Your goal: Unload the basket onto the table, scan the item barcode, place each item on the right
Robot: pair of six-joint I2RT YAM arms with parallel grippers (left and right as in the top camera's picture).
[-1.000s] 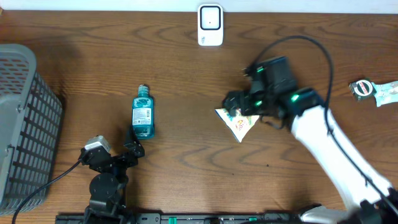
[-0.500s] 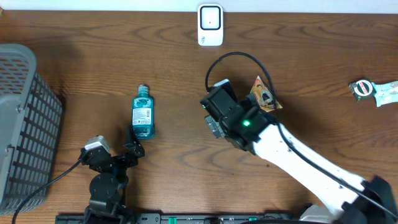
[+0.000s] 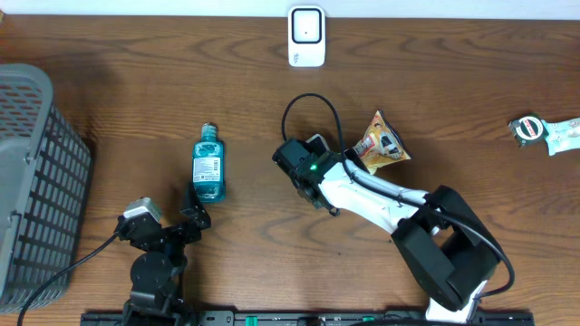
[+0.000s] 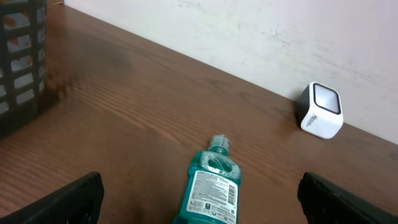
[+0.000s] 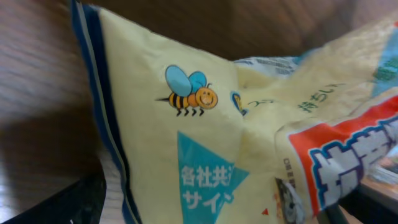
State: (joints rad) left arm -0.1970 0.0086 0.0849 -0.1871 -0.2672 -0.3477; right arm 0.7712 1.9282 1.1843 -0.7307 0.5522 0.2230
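Right gripper (image 5: pixel 230 198): jaws spread wide, dark fingers at the two lower corners of the wrist view, clamped on nothing.
Snack packet (image 5: pixel 205 143): directly ahead of the right gripper, lying across the gap between its spread fingers and filling the wrist view; yellow face with a bee drawing, a blue triangle and a red-and-white band; contact with either finger not discernible.
Packet from overhead: just beside the right arm's wrist, on its far side, orange and dark print showing.
Scanner (image 3: pixel 306 36): white, well beyond the right gripper at the far edge of the table (image 3: pixel 453 81), apart from the packet.
Cable (image 3: pixel 308 113): black loop rising just beyond the right wrist.
Left gripper (image 3: pixel 195 210): also wide open, fingers at the lower corners of its wrist view, holding nothing.
Mouthwash bottle (image 4: pixel 208 186): teal, lying flat straight ahead of the left gripper, near its fingertips, cap pointing away, label up.
Basket (image 3: pixel 36 172): grey, off to the left of the left gripper, well apart.
Wrapped item (image 3: pixel 544 131): far right of the right arm, near the table's edge.
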